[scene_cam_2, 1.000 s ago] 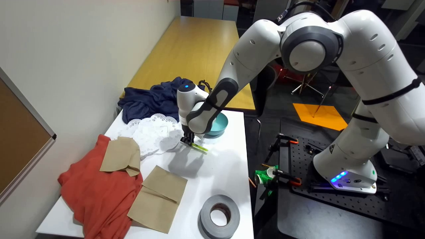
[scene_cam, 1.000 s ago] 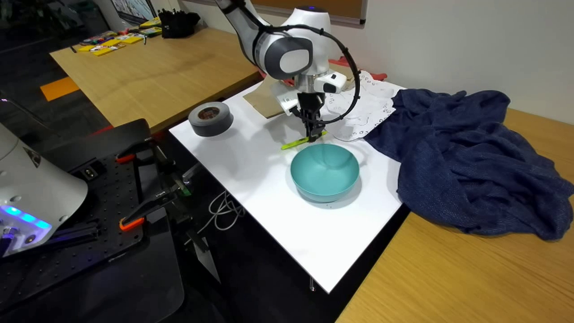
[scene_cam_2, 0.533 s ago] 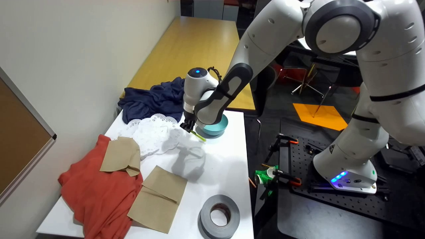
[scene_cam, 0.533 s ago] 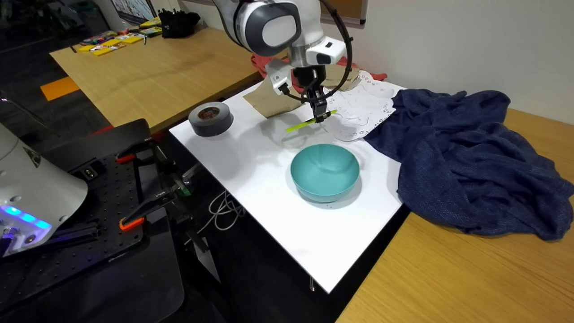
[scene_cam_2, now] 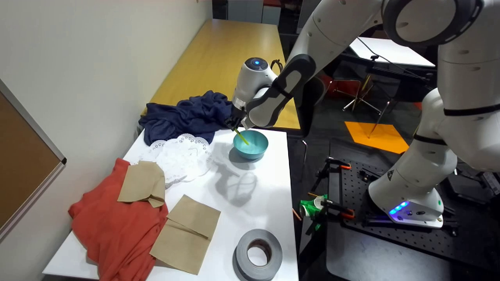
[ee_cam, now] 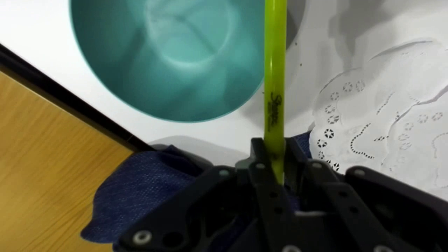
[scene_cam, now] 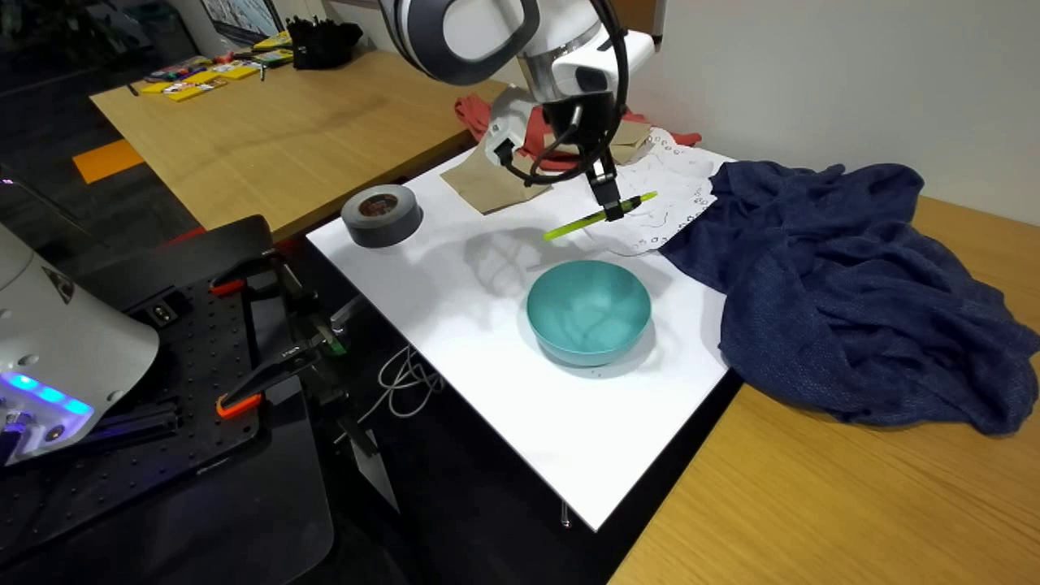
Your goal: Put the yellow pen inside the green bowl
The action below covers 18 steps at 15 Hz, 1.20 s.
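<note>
The gripper [ee_cam: 275, 154] is pinching the yellow pen [ee_cam: 275, 59] between its two fingers [ee_cam: 258, 150], nearer one end, so the longer part is jutting out. Along the barrel dark script is running lengthwise, apparently reading "Sharpie", and smaller print is sitting alongside, too blurred to read. The pen is hanging in the air above the white table [scene_cam: 487, 349], close to the green bowl [scene_cam: 588, 313]; in an exterior view its free end [scene_cam_2: 245, 142] is showing against the bowl's inside, in the wrist view the pen is crossing in front of the rim, and how squarely it is lying over the bowl cannot be told. The bowl is standing upright. Near it, white paper doilies [ee_cam: 350, 140] are overlapping, and a navy cloth [scene_cam: 845, 301] is spreading across onto a wooden table [scene_cam: 829, 504]. Farther off, a grey tape roll [scene_cam: 388, 234] is lying flat, its core bearing marks too small to make out; brown paper [scene_cam_2: 187, 238] is resting near it, and more is lying on a red cloth [scene_cam_2: 117, 230]. A dark label [scene_cam: 58, 284] is showing on the robot's base [scene_cam: 73, 333], and yellow packs [scene_cam: 238, 72] are covering part of a far table [scene_cam: 309, 138], any lettering too small to read.
</note>
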Each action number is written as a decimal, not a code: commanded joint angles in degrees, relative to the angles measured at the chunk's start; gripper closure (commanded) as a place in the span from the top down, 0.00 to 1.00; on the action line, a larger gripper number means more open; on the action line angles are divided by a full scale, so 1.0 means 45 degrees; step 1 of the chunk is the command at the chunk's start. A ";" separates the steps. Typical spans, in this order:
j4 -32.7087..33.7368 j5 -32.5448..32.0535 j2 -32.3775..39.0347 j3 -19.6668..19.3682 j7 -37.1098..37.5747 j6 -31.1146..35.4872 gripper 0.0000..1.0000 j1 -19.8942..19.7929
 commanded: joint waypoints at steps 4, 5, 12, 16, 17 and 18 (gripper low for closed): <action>-0.0118 0.0362 0.0212 -0.1374 0.1090 0.0639 0.04 0.0519; -0.0046 0.0456 0.0317 -0.1394 0.1113 0.0599 0.04 0.0481; 0.0171 0.1276 0.1066 -0.1035 0.1172 0.0502 0.04 0.0175; 0.0290 0.1624 0.1326 -0.0866 0.1056 0.0429 0.50 0.0024; 0.0323 0.1659 0.1366 -0.0851 0.1043 0.0421 0.57 0.0017; 0.0351 0.1679 0.1400 -0.0853 0.1046 0.0398 0.65 0.0023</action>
